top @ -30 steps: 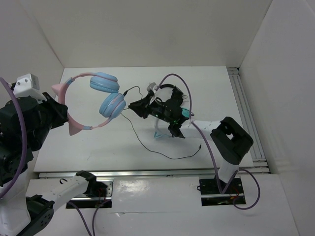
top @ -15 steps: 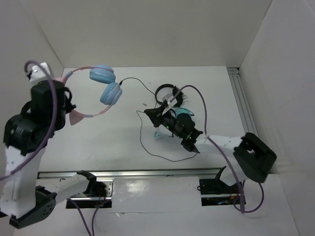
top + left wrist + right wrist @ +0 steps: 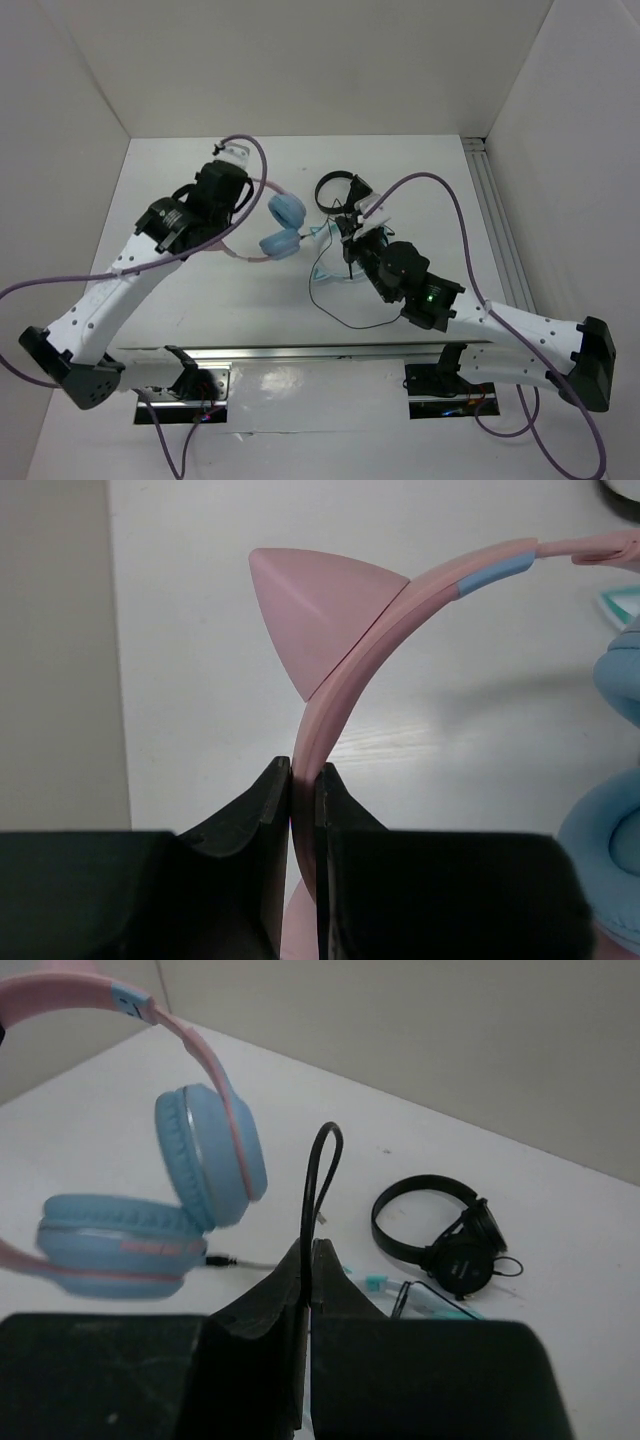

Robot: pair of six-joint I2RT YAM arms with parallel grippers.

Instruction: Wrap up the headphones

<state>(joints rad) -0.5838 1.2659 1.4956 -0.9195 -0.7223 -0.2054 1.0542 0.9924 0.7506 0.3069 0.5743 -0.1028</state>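
Observation:
The headphones have a pink headband [image 3: 345,665], a pink cat ear [image 3: 320,610] and light-blue ear cups [image 3: 286,211]. They hang just left of the table's middle. My left gripper [image 3: 303,780] is shut on the headband just below the cat ear; in the top view it [image 3: 243,212] is left of the cups. My right gripper [image 3: 307,1255] is shut on a loop of the thin dark cable [image 3: 318,1175], right of the cups [image 3: 205,1155]. In the top view it [image 3: 351,233] sits beside the cups, and loose cable [image 3: 340,316] trails on the table below it.
A small all-black pair of headphones [image 3: 334,186] lies behind my right gripper, also in the right wrist view [image 3: 440,1235]. A teal-and-white pair [image 3: 322,273] lies partly under the right gripper. White walls enclose the table; a rail [image 3: 500,230] runs along its right side.
My left arm has swung right and down, bringing the headphones from the far left to the table's middle. My right arm has drawn back to the right, its gripper now close beside the ear cups.

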